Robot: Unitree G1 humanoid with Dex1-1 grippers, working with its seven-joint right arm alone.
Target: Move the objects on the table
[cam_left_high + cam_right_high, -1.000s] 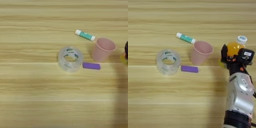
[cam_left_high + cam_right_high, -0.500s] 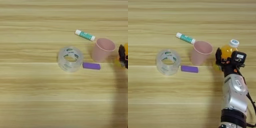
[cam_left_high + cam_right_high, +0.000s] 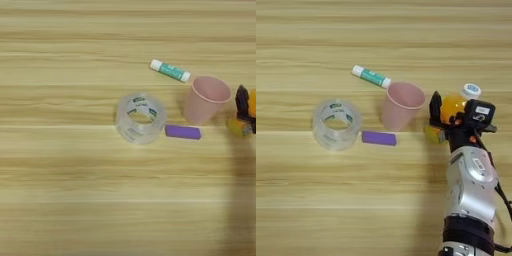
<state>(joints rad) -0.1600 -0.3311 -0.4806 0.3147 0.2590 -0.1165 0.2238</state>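
**Right now: our gripper opens around the orange-drink bottle beside the pink cup**

Clearly, we are opening our right gripper around the orange-drink bottle [image 3: 453,107]: one black finger [image 3: 435,109] is at its left side, and the black block of the gripper with its white label sits by its right side, with the bottle's body between them. The bottle's white cap [image 3: 471,90] pokes up past the gripper, tilted away towards the upper right. Our silver forearm [image 3: 471,187] rises from the bottom edge of the right eye view to meet it. In the left eye view only a sliver of the finger and of the orange body shows at the right edge.

Just left of the bottle stands a pink cup [image 3: 401,106], upright, mouth open towards us. We cannot tell whether the finger touches it; they are very close.

Beyond the cup, near its rim, lies a white-and-green stick [image 3: 371,76], angled down to the right.

Left of the cup's base rests the short flat purple bar [image 3: 379,138], and just beside its left end sits the wide clear tape roll [image 3: 336,123], lying flat with its hole facing up.

All of it rests on the table [image 3: 316,200], a light wood-grain surface with horizontal plank lines.
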